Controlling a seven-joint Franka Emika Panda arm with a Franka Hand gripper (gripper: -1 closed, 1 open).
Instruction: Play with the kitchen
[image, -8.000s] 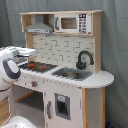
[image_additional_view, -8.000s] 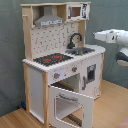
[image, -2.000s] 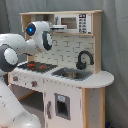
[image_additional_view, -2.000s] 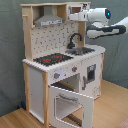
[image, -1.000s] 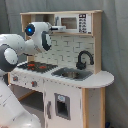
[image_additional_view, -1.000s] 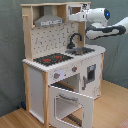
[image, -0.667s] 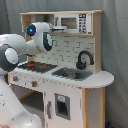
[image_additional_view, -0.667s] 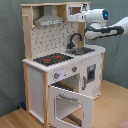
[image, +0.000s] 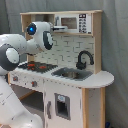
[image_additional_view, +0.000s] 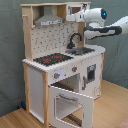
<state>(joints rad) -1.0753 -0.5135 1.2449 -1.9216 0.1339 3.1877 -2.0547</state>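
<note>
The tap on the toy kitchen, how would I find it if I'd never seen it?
Look for the kitchen, tall, made of pale wood and white. On its worktop, next to the hob with red rings, sits the grey sink. The tap stands behind that sink: the only black curved hook there.

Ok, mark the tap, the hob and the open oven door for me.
tap (image: 84, 58), first exterior view, on the black curved spout.
hob (image_additional_view: 53, 59), second exterior view, on the black top between the red rings.
oven door (image_additional_view: 70, 105), second exterior view, on the window pane of the swung-down door.
</note>
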